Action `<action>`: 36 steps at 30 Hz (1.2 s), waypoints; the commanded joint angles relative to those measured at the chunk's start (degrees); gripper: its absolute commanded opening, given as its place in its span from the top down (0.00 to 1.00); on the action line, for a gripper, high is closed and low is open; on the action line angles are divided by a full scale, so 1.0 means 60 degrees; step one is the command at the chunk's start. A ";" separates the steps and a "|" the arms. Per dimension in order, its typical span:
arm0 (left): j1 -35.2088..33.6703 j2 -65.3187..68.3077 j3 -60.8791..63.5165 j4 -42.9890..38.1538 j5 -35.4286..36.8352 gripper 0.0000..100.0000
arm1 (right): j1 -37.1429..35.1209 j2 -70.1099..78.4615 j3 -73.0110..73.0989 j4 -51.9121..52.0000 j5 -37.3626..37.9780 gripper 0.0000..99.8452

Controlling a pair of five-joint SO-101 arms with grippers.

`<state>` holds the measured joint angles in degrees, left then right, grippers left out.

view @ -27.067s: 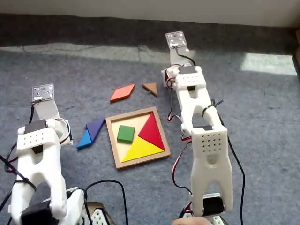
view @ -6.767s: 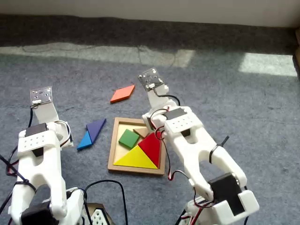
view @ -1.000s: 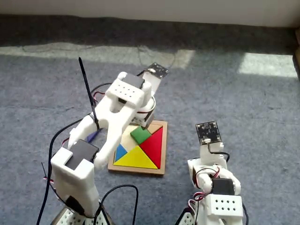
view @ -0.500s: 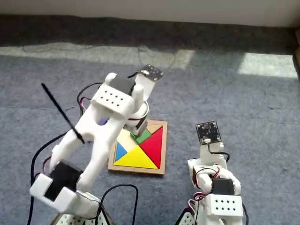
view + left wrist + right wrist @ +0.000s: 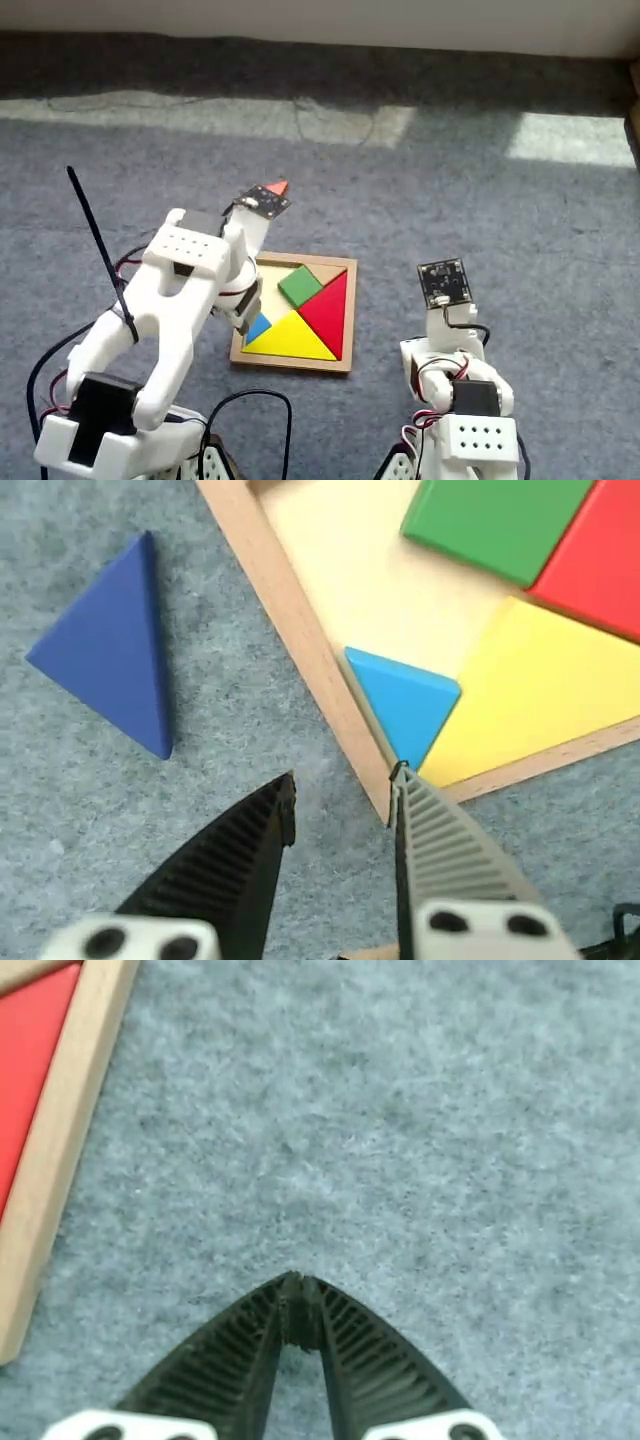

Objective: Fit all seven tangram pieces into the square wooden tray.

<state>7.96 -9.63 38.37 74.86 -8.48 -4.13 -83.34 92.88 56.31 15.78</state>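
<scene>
Most of orange piece [image 5: 277, 187] under left arm [image 5: 190, 280]

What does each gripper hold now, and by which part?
Nothing. The left gripper is open by the tray; the right gripper is shut, empty, over the carpet.

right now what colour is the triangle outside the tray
The triangle is dark blue, left wrist view best.

My left arm [image 5: 180, 290] hides most of the orange piece [image 5: 278, 187] beyond my left pincer [image 5: 344, 775]; the green piece [image 5: 500, 520] and red piece [image 5: 605, 570] ahead are cut off.
</scene>
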 commanded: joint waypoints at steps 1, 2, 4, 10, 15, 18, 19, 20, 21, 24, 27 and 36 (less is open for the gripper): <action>-0.0081 -0.0271 0.0154 -0.0777 -0.0044 0.83 | 0.0110 -0.0110 -0.0051 -0.0154 0.0132 0.99; -0.0081 -0.0271 0.0286 -0.0967 -0.0044 0.83 | 0.0110 -0.0110 -0.0051 -0.0154 0.0132 0.99; -0.0051 -0.0271 0.0535 -0.1363 -0.0029 0.83 | 0.0110 -0.0110 -0.0051 -0.0154 0.0132 0.99; 0.0608 -0.0256 0.1326 -0.2447 -0.0015 0.83 | 0.0110 -0.0110 -0.0051 -0.0154 0.0132 0.99; 0.1033 -0.0139 0.1443 -0.2930 0.0161 0.83 | 0.0110 -0.0110 -0.0051 -0.0154 0.0132 0.99; 0.1253 0.0564 0.0857 -0.2886 0.0542 0.83 | 0.0110 -0.0110 -0.0051 -0.0154 0.0132 0.99; 0.1326 0.0886 0.0549 -0.2872 0.0571 0.83 | 0.0110 -0.0110 -0.0051 -0.0154 0.0132 0.99; 0.1370 0.1238 0.0212 -0.2828 0.0601 0.83 | 0.0110 -0.0110 -0.0051 -0.0154 0.0132 0.99; 0.1385 0.1590 -0.0154 -0.2608 0.0601 0.83 | 0.0110 -0.0110 -0.0051 -0.0154 0.0132 0.99; 0.1399 0.2440 -0.1209 -0.2139 0.0601 0.83 | 0.0110 -0.0110 -0.0051 -0.0154 0.0132 0.99; 0.1399 0.2908 -0.1795 -0.1993 0.0601 0.83 | 0.0110 -0.0110 -0.0037 -0.0154 0.0132 0.99; 0.2527 0.1824 -0.1473 -0.1846 0.0762 0.83 | 0.0110 -0.0110 -0.0037 -0.0154 0.0132 0.99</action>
<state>18.86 3.82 28.79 62.81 -5.49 -4.13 -83.34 92.88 56.31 15.78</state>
